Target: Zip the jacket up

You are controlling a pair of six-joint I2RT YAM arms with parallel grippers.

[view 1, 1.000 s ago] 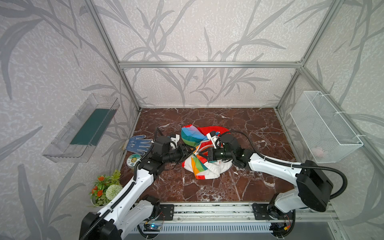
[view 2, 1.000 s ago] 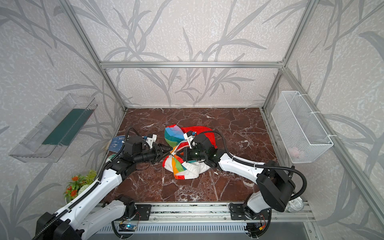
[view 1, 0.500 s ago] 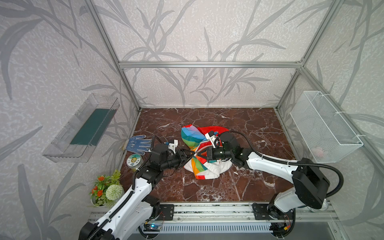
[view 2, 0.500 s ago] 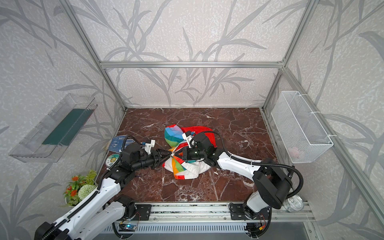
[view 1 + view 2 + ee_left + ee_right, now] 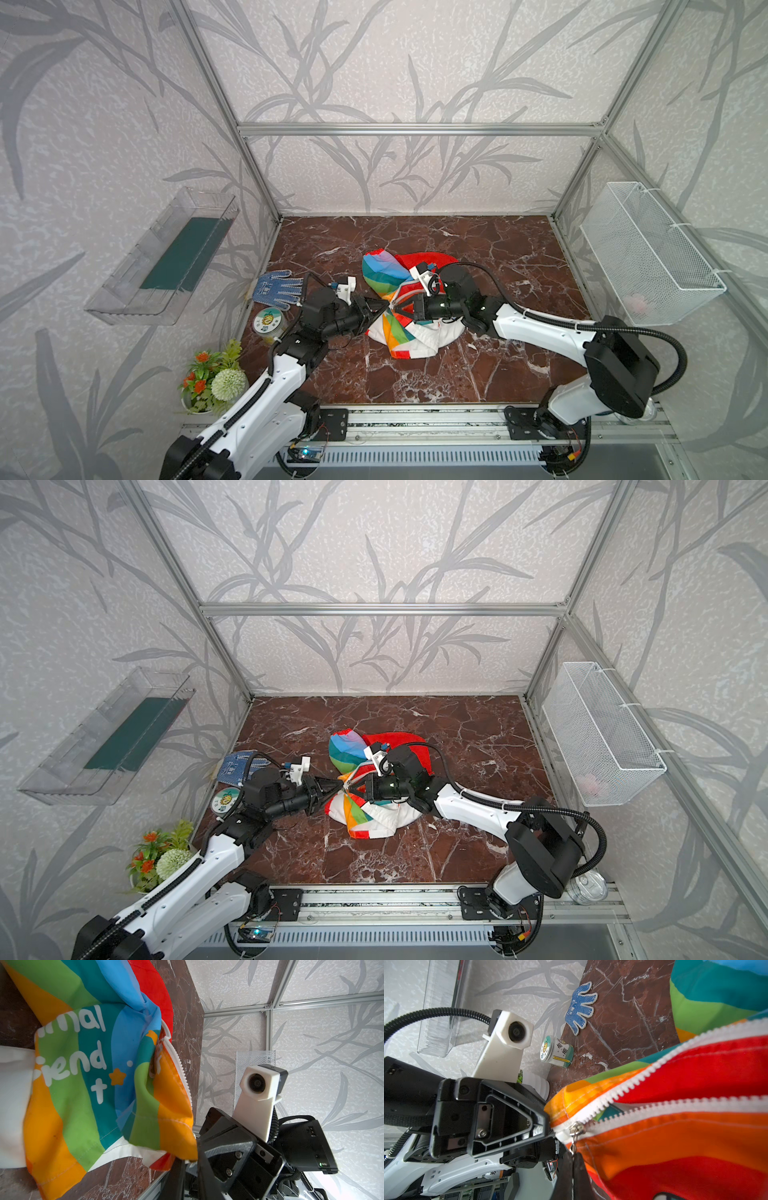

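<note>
The rainbow-striped jacket (image 5: 399,328) (image 5: 365,812) lies crumpled mid-table, its red hood toward the back. Both grippers meet tip to tip at its near-left edge. My left gripper (image 5: 384,308) (image 5: 338,786) (image 5: 190,1162) is shut on the orange bottom corner of the jacket (image 5: 83,1064), beside the white zipper's lower end. My right gripper (image 5: 397,307) (image 5: 353,786) (image 5: 573,1159) is shut on the metal zipper pull (image 5: 573,1148), which hangs from the slider (image 5: 577,1128) at the bottom of the zipper. Above the slider the two white tooth rows (image 5: 654,1086) stand apart.
A blue dotted glove (image 5: 276,286) and a round tin (image 5: 269,322) lie by the left wall. A flower pot (image 5: 212,378) stands at the front left. A clear tray (image 5: 166,257) hangs on the left wall and a wire basket (image 5: 648,257) on the right wall.
My left gripper has closed on the jacket's bottom corner. My right gripper has stayed shut on the zipper pull, almost unmoved.
</note>
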